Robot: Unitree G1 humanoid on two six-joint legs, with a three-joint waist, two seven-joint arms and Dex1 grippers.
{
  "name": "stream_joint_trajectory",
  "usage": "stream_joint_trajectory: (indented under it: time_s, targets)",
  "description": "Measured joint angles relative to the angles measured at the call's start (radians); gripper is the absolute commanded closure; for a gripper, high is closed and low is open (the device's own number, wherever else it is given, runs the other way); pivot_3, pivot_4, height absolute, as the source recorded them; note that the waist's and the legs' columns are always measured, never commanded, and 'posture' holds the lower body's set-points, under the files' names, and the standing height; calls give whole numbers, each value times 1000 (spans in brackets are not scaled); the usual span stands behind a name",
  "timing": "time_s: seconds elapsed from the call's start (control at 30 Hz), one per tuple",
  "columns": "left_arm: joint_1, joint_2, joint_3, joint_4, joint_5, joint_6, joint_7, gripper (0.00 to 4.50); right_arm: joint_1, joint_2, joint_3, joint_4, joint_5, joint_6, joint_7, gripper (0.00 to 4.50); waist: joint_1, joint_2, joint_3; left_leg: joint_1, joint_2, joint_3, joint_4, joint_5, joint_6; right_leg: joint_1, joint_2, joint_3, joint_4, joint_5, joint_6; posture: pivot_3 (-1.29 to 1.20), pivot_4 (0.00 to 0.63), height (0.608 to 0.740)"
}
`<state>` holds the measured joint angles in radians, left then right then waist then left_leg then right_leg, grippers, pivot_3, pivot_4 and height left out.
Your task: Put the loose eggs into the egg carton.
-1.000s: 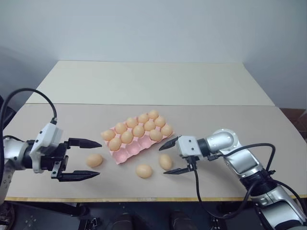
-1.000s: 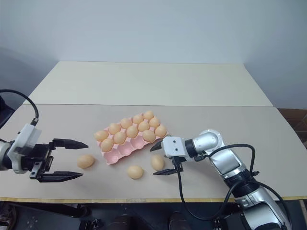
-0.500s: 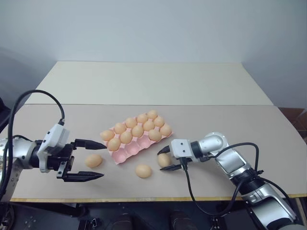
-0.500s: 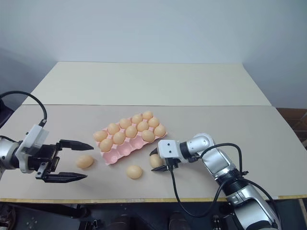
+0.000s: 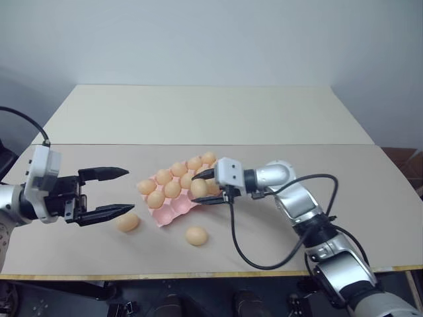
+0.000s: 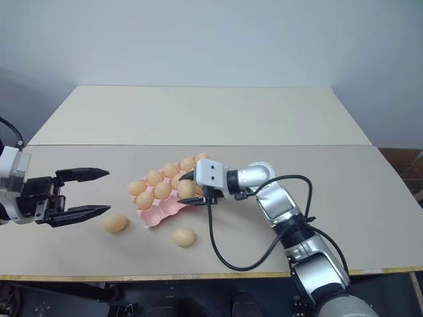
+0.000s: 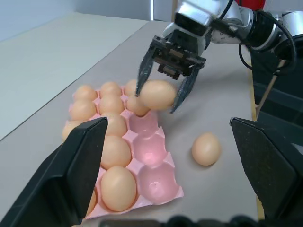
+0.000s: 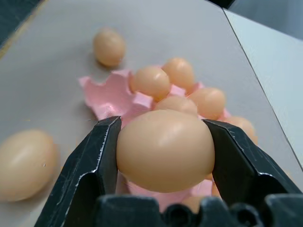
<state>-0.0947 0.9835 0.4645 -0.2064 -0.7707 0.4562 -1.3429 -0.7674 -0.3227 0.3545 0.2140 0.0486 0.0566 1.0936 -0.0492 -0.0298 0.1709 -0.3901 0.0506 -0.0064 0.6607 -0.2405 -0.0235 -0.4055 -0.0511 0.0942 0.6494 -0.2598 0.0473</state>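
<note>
Two loose eggs on the table: one egg (image 5: 127,222) lay just below and beside the fingertips of the left gripper (image 5: 124,191); the other egg (image 5: 196,236) lay below and in front of the right gripper (image 5: 205,187), nearer the table's front edge.
Held egg: a third egg (image 8: 164,150) sat clamped between the two black fingers (image 8: 92,166) of the right gripper, its long axis lying across the jaws.
Right gripper state: partly closed, both fingers pressed on the sides of the held egg.
Left gripper state: spread wide and empty, fingers pointing toward the egg carton (image 5: 173,209).
Egg carton: a pink tray lying directly beneath and slightly beyond the right gripper; the rows away from the table's front edge were filled, while most of the front row of cups (image 7: 152,152) stood empty.
Deciding relation: the held egg hung just above the carton, over the boundary between filled and empty cups; the open cups lay below it and a little toward the front edge. In my judgement the placement turned on bringing the egg over an empty cup, not a filled one.
Nearer arm: the right, already over the carton; the left stood apart from it.
Hard to make out: which cup lay exactly under the held egg; the right gripper also covered part of the carton's far end, so the egg count there was uncertain.
</note>
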Motion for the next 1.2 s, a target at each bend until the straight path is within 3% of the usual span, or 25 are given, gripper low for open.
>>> stream_joint_trajectory:
  time_s: [0.1, 0.13, 0.27, 0.5, 0.83, 1.07, 1.2]
  targets:
    - [15, 0, 11, -6, -1, 4, 3, 0, -2, 11, 16, 46, -31, -19, -23, 1872, 4, 0, 0, 0, 0, 0, 0, 0, 0, 0, 0, 0, 0, 0, 0, 0, 150, 740]
    - [17, 0, 14, -13, -1, 5, 6, 0, -3, 17, 22, 59, -40, -28, -29, 1181, 3, 0, 0, 0, 0, 0, 0, 0, 0, 0, 0, 0, 0, 0, 0, 0, 150, 740]
    - [23, 0, 18, -28, -2, 5, 12, 0, -11, 31, 26, 73, -60, -28, -45, 29, 2, 0, 0, 0, 0, 0, 0, 0, 0, 0, 0, 0, 0, 0, 0, 0, 150, 740]
    - [28, 0, 9, -35, 16, -1, 13, 0, 10, 0, -14, -48, -2, 35, -38, 29, 4, 0, 0, -1, 0, 0, 0, 0, 0, 0, 0, 0, 0, 0, 0, 0, 150, 740]
    - [55, 27, 0, 28, 67, -44, -48, 0, 330, -375, -319, -463, 349, 294, 113, 29, 10, 0, 0, 0, -1, 0, 0, 0, 0, 1, -1, -1, -1, 0, 0, 0, 150, 740]
    - [74, 34, 8, 36, 72, -64, -92, 0, 476, -582, -506, -519, 423, 317, 190, 29, 2, 0, 0, 0, -1, 1, 0, 0, 0, 1, -1, 1, -2, 0, 0, 0, 150, 740]
    - [107, 53, 41, 36, 59, -61, -135, 0, 512, -633, -582, -520, 478, 317, 233, 29, 2, 0, 0, 1, 0, 1, 0, 0, 0, 1, 0, 1, -2, -1, 0, 0, 150, 740]
